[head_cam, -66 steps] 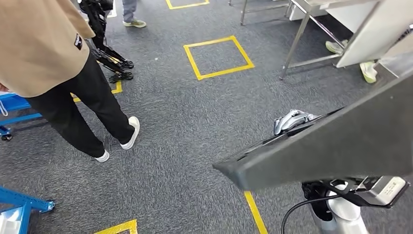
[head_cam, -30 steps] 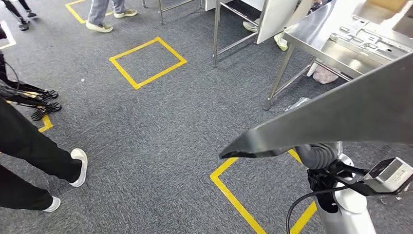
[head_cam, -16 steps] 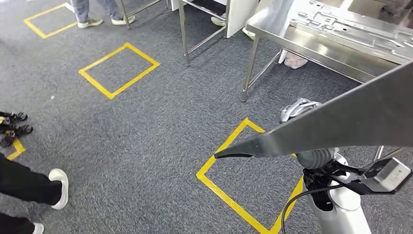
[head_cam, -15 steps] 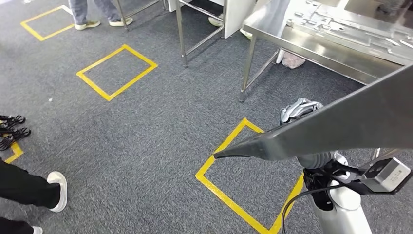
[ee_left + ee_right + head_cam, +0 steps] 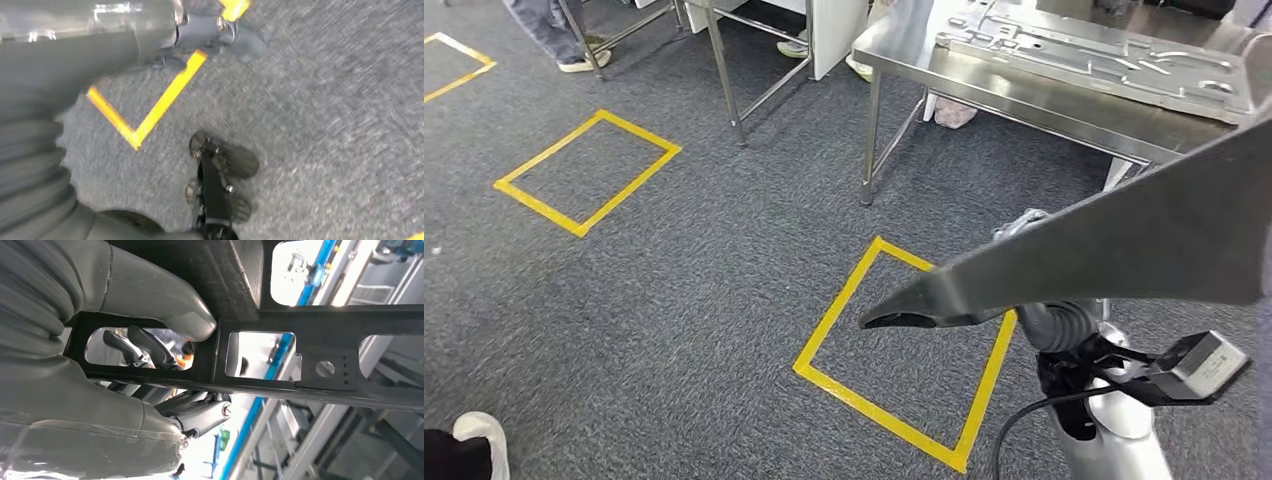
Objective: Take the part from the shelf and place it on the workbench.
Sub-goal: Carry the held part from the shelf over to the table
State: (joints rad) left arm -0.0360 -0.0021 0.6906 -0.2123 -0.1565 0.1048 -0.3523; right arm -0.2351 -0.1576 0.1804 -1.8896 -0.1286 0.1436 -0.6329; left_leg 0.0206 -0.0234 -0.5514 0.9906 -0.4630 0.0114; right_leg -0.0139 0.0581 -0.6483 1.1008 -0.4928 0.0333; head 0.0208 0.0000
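Observation:
The part [image 5: 1124, 250] is a long, flat dark metal panel that crosses the right of the head view, its pointed end over a yellow floor square. My right hand [image 5: 1027, 224] grips it; fingers show above its far edge. In the right wrist view my right hand [image 5: 150, 347] wraps a bar of the black part [image 5: 320, 345], which has several cut-outs, with the thumb on one face and the fingers on the other. The steel workbench [image 5: 984, 85] stands ahead at the upper right. My left hand [image 5: 200, 25] hangs over the carpet, its fingers blurred.
A pressed metal plate [image 5: 1104, 55] lies on the workbench. Its legs [image 5: 871, 140] stand just beyond the yellow tape square [image 5: 904, 350]. A second yellow square [image 5: 589, 170] marks the carpet at the left. Another table frame [image 5: 724, 70] and a person's shoes [image 5: 584, 65] are further back.
The camera has turned and come closer: the workbench now lies nearer and more central, and the person at the left has slid mostly out of view. The part stays in my right hand.

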